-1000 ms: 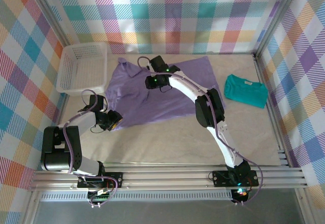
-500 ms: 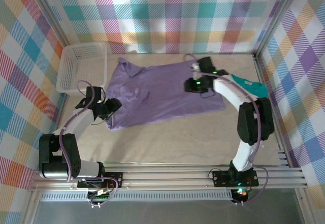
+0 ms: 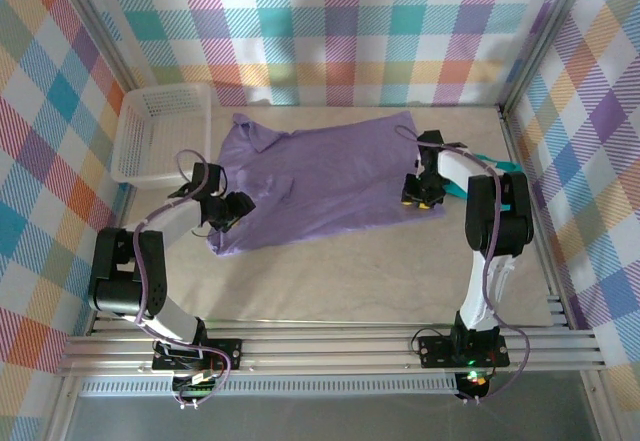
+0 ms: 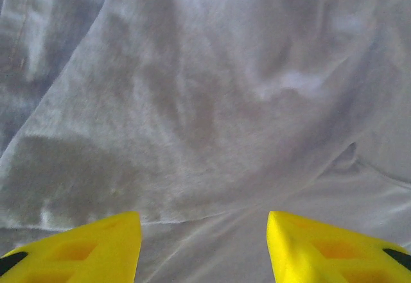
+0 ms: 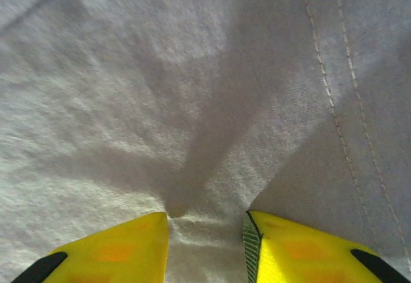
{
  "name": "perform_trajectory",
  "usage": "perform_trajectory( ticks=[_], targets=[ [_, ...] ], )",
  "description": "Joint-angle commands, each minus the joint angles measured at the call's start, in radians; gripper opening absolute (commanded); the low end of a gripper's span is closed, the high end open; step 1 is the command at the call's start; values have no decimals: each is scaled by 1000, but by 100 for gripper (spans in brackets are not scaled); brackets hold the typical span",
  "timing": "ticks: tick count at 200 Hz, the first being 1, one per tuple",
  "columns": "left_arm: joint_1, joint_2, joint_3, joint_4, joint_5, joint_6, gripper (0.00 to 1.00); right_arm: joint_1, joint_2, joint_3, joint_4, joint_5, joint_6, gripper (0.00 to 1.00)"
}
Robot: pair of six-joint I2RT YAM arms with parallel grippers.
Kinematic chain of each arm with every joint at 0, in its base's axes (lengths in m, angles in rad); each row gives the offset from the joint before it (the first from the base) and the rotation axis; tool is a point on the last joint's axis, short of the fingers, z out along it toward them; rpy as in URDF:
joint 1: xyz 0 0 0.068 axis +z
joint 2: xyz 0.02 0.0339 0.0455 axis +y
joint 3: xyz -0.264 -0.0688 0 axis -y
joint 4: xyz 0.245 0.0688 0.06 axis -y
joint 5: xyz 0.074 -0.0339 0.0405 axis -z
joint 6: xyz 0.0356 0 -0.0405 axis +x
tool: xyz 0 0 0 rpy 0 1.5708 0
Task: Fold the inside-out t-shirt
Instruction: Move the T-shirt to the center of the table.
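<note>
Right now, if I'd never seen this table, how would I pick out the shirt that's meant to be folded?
On the pale table, look just right of the white basket in the far left corner. The lavender t-shirt lies spread out there, far bigger than the small teal shirt near the right wall.

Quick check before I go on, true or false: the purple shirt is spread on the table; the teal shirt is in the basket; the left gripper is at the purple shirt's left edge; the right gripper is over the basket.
1. The purple shirt lies spread on the table. True.
2. The teal shirt is in the basket. False: it lies on the table at the far right, partly behind the right arm.
3. The left gripper is at the purple shirt's left edge. True.
4. The right gripper is over the basket. False: it is at the purple shirt's right edge, across the table from the basket.
</note>
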Motion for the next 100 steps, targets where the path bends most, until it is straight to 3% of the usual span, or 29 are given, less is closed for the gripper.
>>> perform_trajectory(
  ticks=[1, 40, 68, 100],
  targets=[
    [2, -22, -70, -29, -15, 10, 54, 0, -32, -86, -106, 34, 16, 36],
    [3, -134, -244, -68, 9, -3, 54, 1, -185, -294, -101, 8, 71, 34],
    [-7, -316, -366, -141, 24, -65, 54, 0, -356, -468, -95, -30, 135, 33],
    [-26, -513, -357, -236, 7, -98, 55, 2, -555, -541, -75, -40, 140, 34]
  ],
)
